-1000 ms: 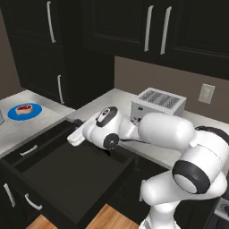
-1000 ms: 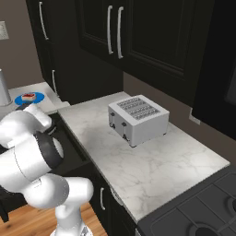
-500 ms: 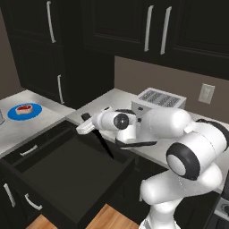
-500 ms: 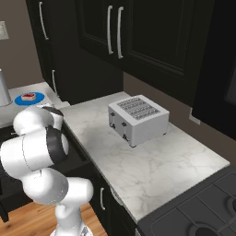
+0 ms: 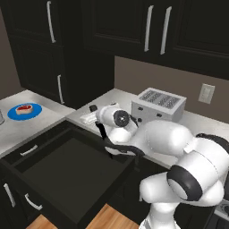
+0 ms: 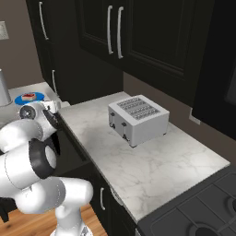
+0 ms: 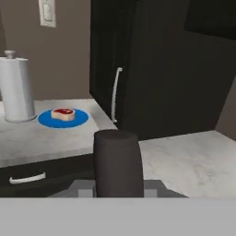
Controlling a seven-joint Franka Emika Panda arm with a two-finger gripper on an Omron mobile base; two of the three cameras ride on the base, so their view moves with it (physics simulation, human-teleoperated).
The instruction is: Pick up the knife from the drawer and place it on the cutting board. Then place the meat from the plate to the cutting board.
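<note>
Gripper (image 5: 95,117) clamping knife (image 5: 103,135) | drawer (image 5: 67,174) open | meat (image 7: 63,113) on plate (image 7: 46,120)

No words, numbers or brand marks can be read anywhere; the toaster (image 6: 137,117) front carries small dark knobs, possibly marked, but too small to tell.

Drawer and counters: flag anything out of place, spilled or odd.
Nothing spilled or damaged. The drawer stands pulled wide open. The knife hangs from the tool, blade down over the drawer. The meat sits on the plate.
</note>
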